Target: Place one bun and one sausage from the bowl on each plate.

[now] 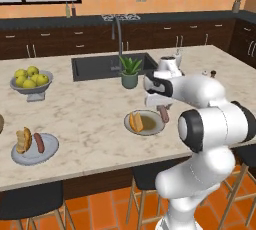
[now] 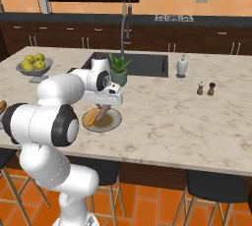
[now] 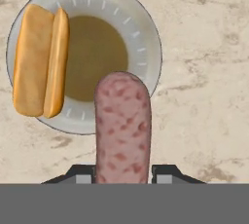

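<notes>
Sausage (image 3: 122, 128) hangs clamped between the two fingertips of the hand (image 3: 122, 173), its free end pointing down over the near-right rim of a pale plate (image 3: 141, 38). In the left base view the same sausage (image 1: 163, 113) shows just below the hand (image 1: 161, 105), at the right edge of the plate (image 1: 150, 128); whether it touches the rim cannot be told. A split bun (image 3: 40, 60) already lies on the left part of that plate, clear of the sausage, and the plate's brownish middle is bare. From the right base view the bun (image 2: 90, 117) and the held sausage (image 2: 102, 113) sit close together over the plate (image 2: 112, 122), just right of the arm.

Farther left on the marble tabletop (image 1: 90, 109), near its front edge, a second plate (image 1: 50, 150) carries a bun (image 1: 23, 140) with a sausage (image 1: 38, 143) lying beside it on the right. Behind that, at the far left, stands a grey footed bowl of apples (image 1: 31, 81). A small potted plant (image 1: 130, 71) stands just in front of the sink (image 1: 95, 66), beyond the plate under the hand. To the right, well apart from the plates, are a white bottle (image 2: 182, 66) and a pair of shakers (image 2: 205, 88). Dark stools (image 1: 30, 205) stand along the near side of the tabletop.
</notes>
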### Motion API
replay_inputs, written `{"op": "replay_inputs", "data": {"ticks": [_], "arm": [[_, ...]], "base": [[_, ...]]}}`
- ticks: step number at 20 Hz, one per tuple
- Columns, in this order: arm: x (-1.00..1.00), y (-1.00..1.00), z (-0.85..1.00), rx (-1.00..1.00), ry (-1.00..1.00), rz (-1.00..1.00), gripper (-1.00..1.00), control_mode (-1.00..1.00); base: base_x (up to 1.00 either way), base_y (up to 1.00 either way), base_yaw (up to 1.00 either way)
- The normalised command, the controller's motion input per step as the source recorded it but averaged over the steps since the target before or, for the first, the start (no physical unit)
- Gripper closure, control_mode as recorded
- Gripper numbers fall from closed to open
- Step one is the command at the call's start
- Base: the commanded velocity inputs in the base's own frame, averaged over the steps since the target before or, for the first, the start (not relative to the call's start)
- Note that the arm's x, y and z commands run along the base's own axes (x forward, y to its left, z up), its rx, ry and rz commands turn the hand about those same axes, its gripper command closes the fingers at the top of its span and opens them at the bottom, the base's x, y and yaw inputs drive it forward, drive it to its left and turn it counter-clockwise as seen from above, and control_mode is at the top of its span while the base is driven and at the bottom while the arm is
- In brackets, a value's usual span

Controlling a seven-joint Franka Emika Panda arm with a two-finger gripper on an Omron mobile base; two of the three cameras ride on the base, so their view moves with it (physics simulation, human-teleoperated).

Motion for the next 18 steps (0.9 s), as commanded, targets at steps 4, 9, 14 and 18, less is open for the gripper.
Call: {"op": "replay_inputs", "data": {"ticks": [4, 9, 14, 18], "arm": [[0.24, 0.0, -0.65, 0.0, 0.01, 0.0, 1.0, -1.0], [0.13, 0.0, -0.31, 0.0, 0.01, 0.0, 1.0, -1.0], [0.22, 0.08, -0.29, 0.0, 0.0, 0.0, 1.0, -1.0], [0.31, 0.09, -0.25, 0.0, 0.0, 0.0, 1.0, -1.0]], "base": [[0.0, 0.0, 0.0], [0.0, 0.0, 0.0], [0.0, 0.0, 0.0], [0.0, 0.0, 0.0]]}}
